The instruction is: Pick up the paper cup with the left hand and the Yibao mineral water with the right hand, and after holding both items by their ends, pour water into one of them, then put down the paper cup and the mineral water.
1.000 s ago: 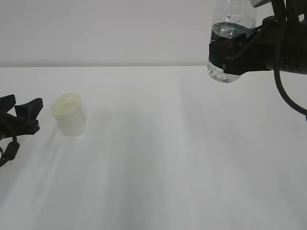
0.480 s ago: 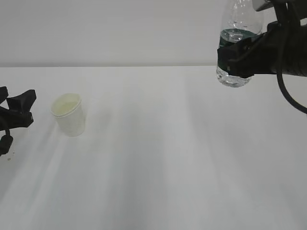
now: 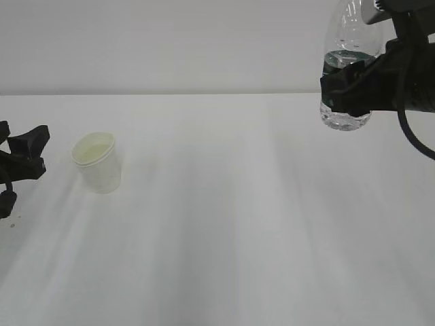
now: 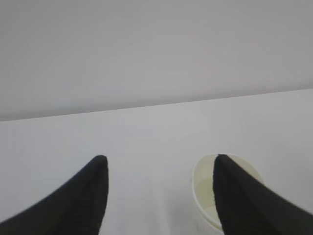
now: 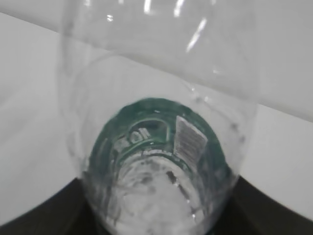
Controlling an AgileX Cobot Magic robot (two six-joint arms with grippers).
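The paper cup (image 3: pixel 98 163), white with a cream inside, stands upright on the table at the left. My left gripper (image 3: pixel 37 151) is open just to its left, a short gap away. In the left wrist view the paper cup (image 4: pixel 203 188) sits partly behind the right finger (image 4: pixel 234 196) of the open left gripper (image 4: pixel 160 164), with nothing between the fingers. The Yibao mineral water (image 3: pixel 348 37), clear with a green label, hangs high at the right with my right gripper (image 3: pixel 350 92) shut around its lower body. The bottle (image 5: pixel 156 147) fills the right wrist view between dark fingers (image 5: pixel 49 215).
The white table (image 3: pixel 224 224) runs from the front to a plain wall at the back. A black cable (image 3: pixel 414 139) loops down from the right arm. Nothing else stands on the table.
The right gripper has carried the bottle to the right and slightly down. The left gripper drew back a little to the left, away from the cup, which has not moved.
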